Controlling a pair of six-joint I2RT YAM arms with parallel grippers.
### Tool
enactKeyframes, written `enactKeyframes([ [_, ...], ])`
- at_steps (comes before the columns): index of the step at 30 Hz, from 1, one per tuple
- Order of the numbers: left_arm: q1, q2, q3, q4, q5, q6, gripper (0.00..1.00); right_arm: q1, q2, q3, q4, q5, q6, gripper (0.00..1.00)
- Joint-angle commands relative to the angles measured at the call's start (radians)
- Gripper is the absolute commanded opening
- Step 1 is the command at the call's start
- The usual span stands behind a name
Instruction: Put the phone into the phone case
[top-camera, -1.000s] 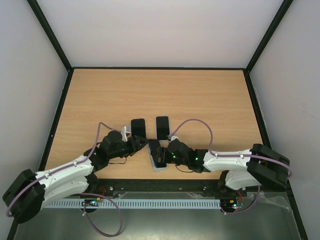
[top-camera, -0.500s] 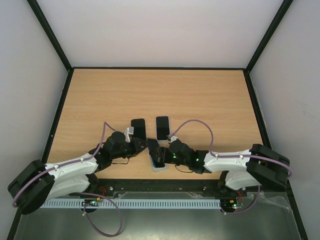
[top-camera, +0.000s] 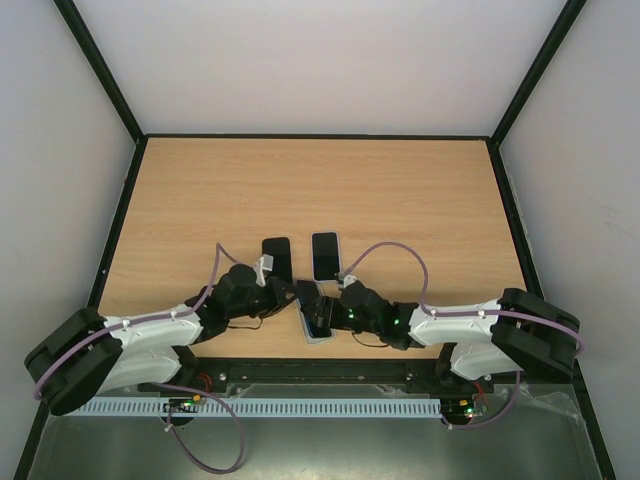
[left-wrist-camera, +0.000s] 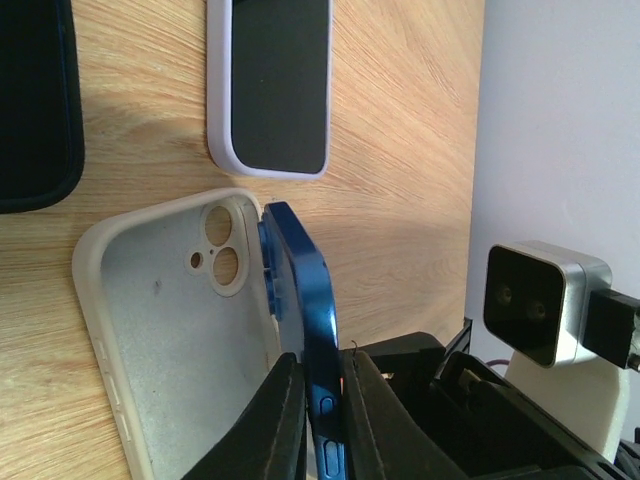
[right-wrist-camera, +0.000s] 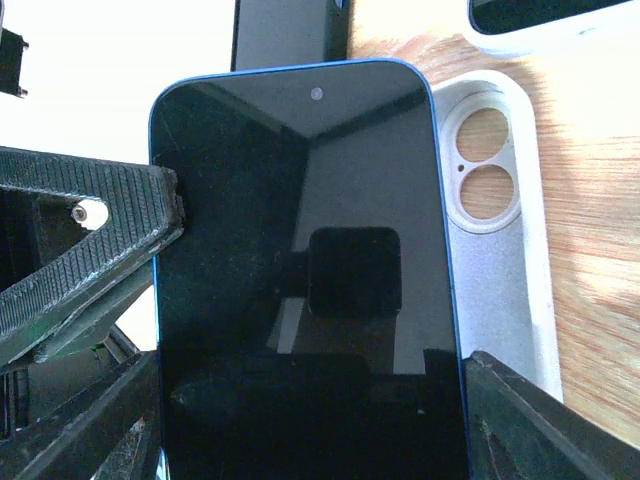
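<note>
A blue phone (left-wrist-camera: 300, 290) stands on its long edge over an open pale grey case (left-wrist-camera: 170, 330) that lies on the table, camera cut-out at the far end. My left gripper (left-wrist-camera: 322, 362) is shut on the phone, one finger on its face and one on its back. In the right wrist view the phone's dark screen (right-wrist-camera: 300, 250) fills the frame, with the case (right-wrist-camera: 500, 270) behind it. My right gripper (right-wrist-camera: 310, 400) has a finger against each long edge. From above, the left gripper (top-camera: 287, 293) and right gripper (top-camera: 335, 306) meet over the phone (top-camera: 308, 300) and case (top-camera: 320, 336).
Two other phones lie just beyond on the wooden table (top-camera: 400, 200): one in a dark blue case (top-camera: 276, 255) (left-wrist-camera: 35, 100) and one in a pale lilac case (top-camera: 324, 255) (left-wrist-camera: 275, 85). The table's near edge rail (top-camera: 320, 365) runs right in front of the case.
The left arm has swung rightward and closer to the phone. The phone has stayed over the case, with its tilt slightly changed. The right arm has barely moved.
</note>
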Motion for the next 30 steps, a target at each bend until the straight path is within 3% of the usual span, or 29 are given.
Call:
enactKeyframes([
  [1, -0.016, 0.024, 0.012, 0.028, -0.001, -0.002, 0.07, 0.008, -0.013, -0.002, 0.077, -0.003, 0.002, 0.5],
  [4, -0.022, 0.029, 0.026, 0.002, -0.009, 0.004, 0.03, 0.008, -0.017, 0.001, 0.051, 0.002, -0.014, 0.54],
  [11, -0.028, 0.029, 0.026, -0.051, -0.018, 0.007, 0.02, 0.008, -0.113, 0.013, -0.091, 0.079, -0.087, 0.83],
  [15, -0.026, 0.021, 0.033, -0.09, -0.025, 0.014, 0.02, 0.007, -0.151, 0.013, -0.136, 0.097, -0.108, 0.9],
  [20, -0.027, 0.016, 0.055, -0.152, -0.054, 0.031, 0.02, 0.004, -0.167, 0.006, -0.165, 0.118, -0.13, 0.87],
  [30, -0.02, 0.039, 0.089, -0.19, -0.097, 0.101, 0.02, -0.084, -0.131, -0.053, -0.129, 0.057, -0.135, 0.54],
])
